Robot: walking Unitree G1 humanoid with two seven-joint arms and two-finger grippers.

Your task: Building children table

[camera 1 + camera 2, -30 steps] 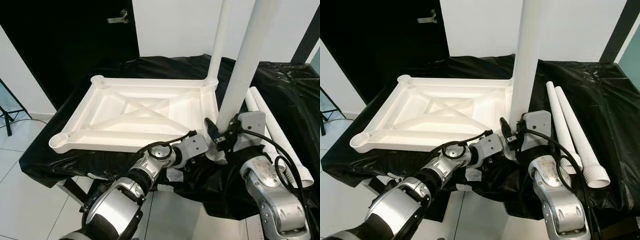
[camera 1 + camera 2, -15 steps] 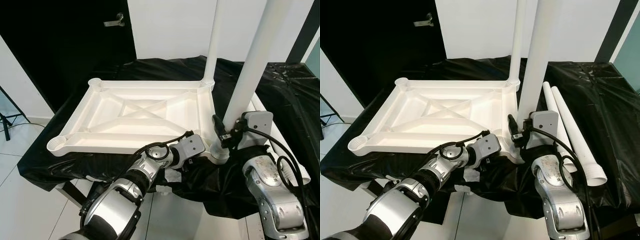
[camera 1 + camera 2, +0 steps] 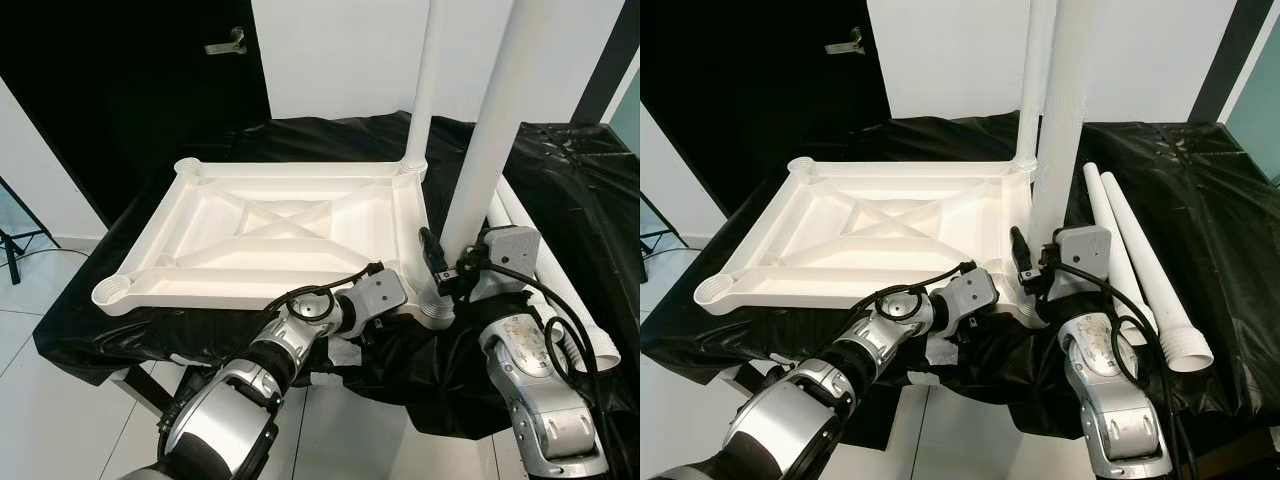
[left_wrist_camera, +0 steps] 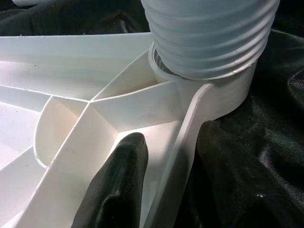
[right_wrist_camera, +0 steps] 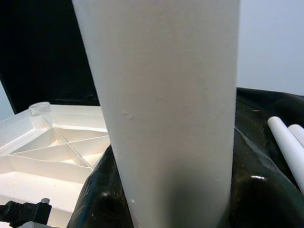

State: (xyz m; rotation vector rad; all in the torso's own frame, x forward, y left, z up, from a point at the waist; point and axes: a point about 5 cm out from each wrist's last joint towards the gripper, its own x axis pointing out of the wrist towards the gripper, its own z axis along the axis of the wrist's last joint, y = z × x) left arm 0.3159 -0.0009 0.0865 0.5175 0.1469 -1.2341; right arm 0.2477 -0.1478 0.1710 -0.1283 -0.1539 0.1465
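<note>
On the counter (image 3: 100, 330), draped in black sheeting (image 3: 570, 180), the white tabletop (image 3: 270, 235) lies upside down, its ribbed underside and crossed braces facing up. At its far right corner a white leg (image 3: 436, 80) stands upright in its socket, its top cut off by the frame edge. At the near right corner a second leg (image 3: 490, 120) stands almost upright, its threaded end (image 4: 209, 38) sitting at the mouth of the corner socket (image 4: 223, 95); whether it is fully seated cannot be told. The right end effector (image 3: 452, 268) is closed around this second leg just above the socket. The left end effector (image 3: 400, 300) rests at the tabletop's near edge beside that same corner; in the left wrist view one black finger (image 4: 118, 185) lies inside a rib pocket against the rim, with the other finger outside the rim. Two spare legs (image 3: 1140, 270) lie side by side on the sheeting to the right of the tabletop, their ribbed ends toward the robot. The two left-hand corner sockets (image 3: 112, 290) stand empty. No writing or labels can be read anywhere.
</note>
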